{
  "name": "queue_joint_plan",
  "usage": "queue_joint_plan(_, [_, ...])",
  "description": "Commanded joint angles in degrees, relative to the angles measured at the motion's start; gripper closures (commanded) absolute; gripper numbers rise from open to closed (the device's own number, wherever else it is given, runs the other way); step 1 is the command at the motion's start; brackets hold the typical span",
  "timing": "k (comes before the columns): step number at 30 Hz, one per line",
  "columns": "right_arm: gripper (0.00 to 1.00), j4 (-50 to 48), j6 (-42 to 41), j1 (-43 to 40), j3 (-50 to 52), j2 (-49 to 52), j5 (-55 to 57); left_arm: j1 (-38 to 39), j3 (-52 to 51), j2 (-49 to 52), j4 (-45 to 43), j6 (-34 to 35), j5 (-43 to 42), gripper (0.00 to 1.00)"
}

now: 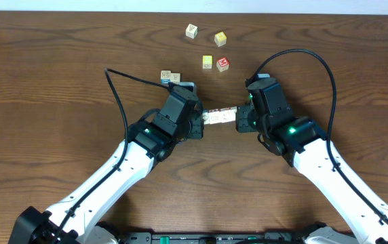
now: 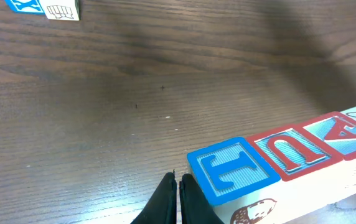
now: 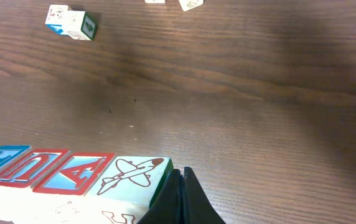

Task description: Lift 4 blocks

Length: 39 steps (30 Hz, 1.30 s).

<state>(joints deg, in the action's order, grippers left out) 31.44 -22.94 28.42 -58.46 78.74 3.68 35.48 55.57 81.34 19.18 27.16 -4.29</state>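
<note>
Four blocks point(image 1: 219, 116) sit in one straight row, end to end and touching, above mid-tabletop point(image 1: 45, 68), running left-right between the two arms. Order from the left end: T block point(image 2: 231, 169) with a blue top, U block point(image 2: 293, 152) with a red frame, A block point(image 2: 346, 134) with a red frame and blue fill, plane block point(image 3: 134, 173) with a red outline on cream. Left gripper point(image 1: 197, 123): jaws together, nothing between them, closed tip butted against the T end. Right gripper point(image 1: 241, 119): jaws together too, closed tip against the plane end. So the row is pinched lengthwise between the two closed tips, not clamped inside either pair of jaws. The row is clear of the tabletop, not resting on it. The other cubes are loose toward the far edge, well apart from the row. A pair of cubes point(image 1: 169, 76) sit side by side just beyond the left gripper. Further out are a cream cube point(image 1: 191, 30) and a yellow cube point(image 1: 220, 38). A second yellow cube point(image 1: 207, 62) sits just beside a red-topped cube point(image 1: 222, 64).
</note>
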Motion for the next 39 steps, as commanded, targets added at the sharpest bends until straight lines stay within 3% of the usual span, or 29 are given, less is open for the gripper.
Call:
queue_joint_plan(1, [0.99, -2.1, -0.2, 5.1, -2.5, 1.7, -15.7, 4.5, 3.8, 0.1, -3.0, -0.3, -12.5, 0.93])
queue_joint_plan(39, [0.99, -6.5, -3.2, 5.5, -2.5, 5.0, -22.6, 5.5, 3.8, 0.3, -3.1, 1.0, -10.6, 0.93])
